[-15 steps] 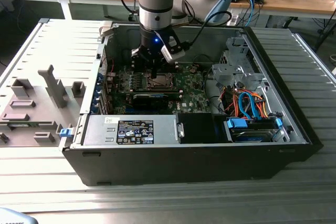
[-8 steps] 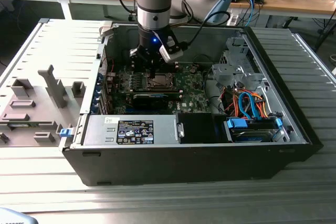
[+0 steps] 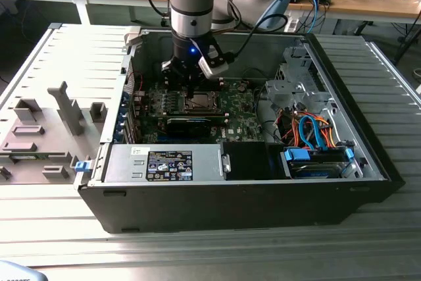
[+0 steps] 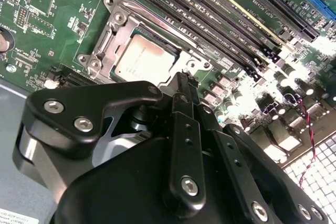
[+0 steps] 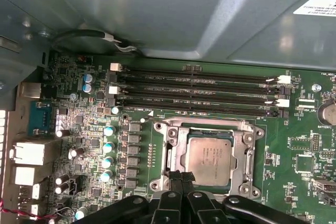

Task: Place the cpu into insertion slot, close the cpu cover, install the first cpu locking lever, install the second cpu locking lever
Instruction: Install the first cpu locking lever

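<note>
The cpu (image 5: 209, 159) lies flat in the insertion slot (image 5: 251, 129) on the green board, pale metal face up. The cpu cover (image 5: 176, 153) lies down around it as a silver frame, its window showing the chip. My gripper (image 5: 181, 177) is shut, its black fingertips pressed together at the socket's edge, just over the cover's rim beside the cpu. The second wrist view shows the same: cpu (image 4: 139, 59), cover (image 4: 107, 38), gripper (image 4: 181, 81) at the frame's edge. In the exterior view the gripper (image 3: 190, 90) hangs straight down over the socket (image 3: 198, 102) inside the open case.
Long black memory slots (image 5: 199, 90) run beside the socket. Capacitors (image 5: 109, 148) and rear ports (image 5: 29, 153) stand on one side. The grey case wall (image 5: 157, 14) rises close behind. A power supply (image 3: 164, 162) and a drive cage with orange and blue cables (image 3: 316, 133) fill the case.
</note>
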